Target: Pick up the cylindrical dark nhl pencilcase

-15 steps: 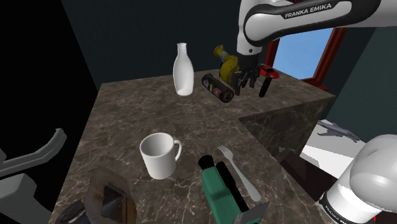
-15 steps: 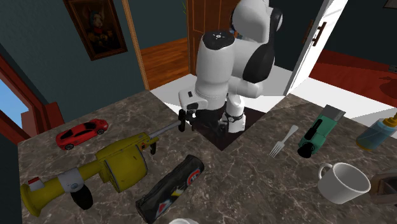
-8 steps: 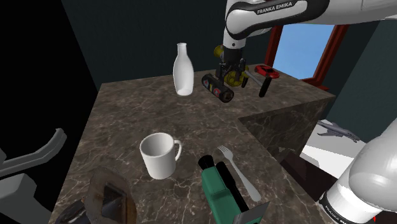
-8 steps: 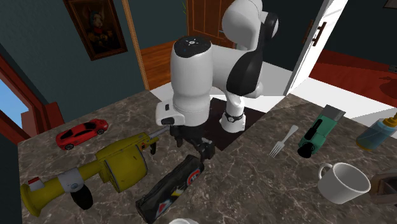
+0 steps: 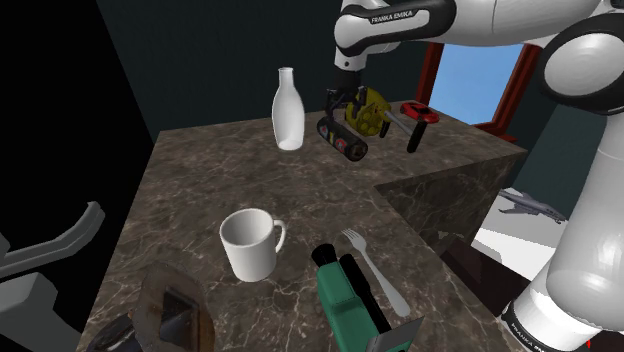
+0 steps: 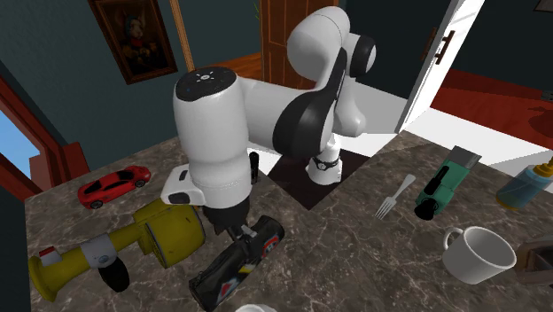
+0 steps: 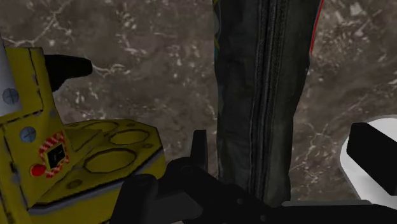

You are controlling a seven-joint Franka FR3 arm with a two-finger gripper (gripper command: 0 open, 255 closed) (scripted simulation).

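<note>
The cylindrical dark zippered pencil case [image 5: 342, 138] [image 7: 264, 95] lies on the dark marbled desk [image 5: 200, 190], just beside a bulky yellow toy tool [image 7: 83, 153]. The black end effector [image 5: 343, 108] hangs close over it; whether it is wide or narrow I cannot tell. Coming down off-centre could roll the round case aside or snag the tool.

Pencil case [image 5: 350, 146] on the counter [image 5: 250, 185] between toy drill [image 6: 168, 232] and bottle [image 5: 288, 115], nearer the drill.

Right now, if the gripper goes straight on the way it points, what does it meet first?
Most likely the dark pencil case lying directly below the gripper on the marble counter; the yellow toy drill sits just beside that line. The gap is unclear.
</note>
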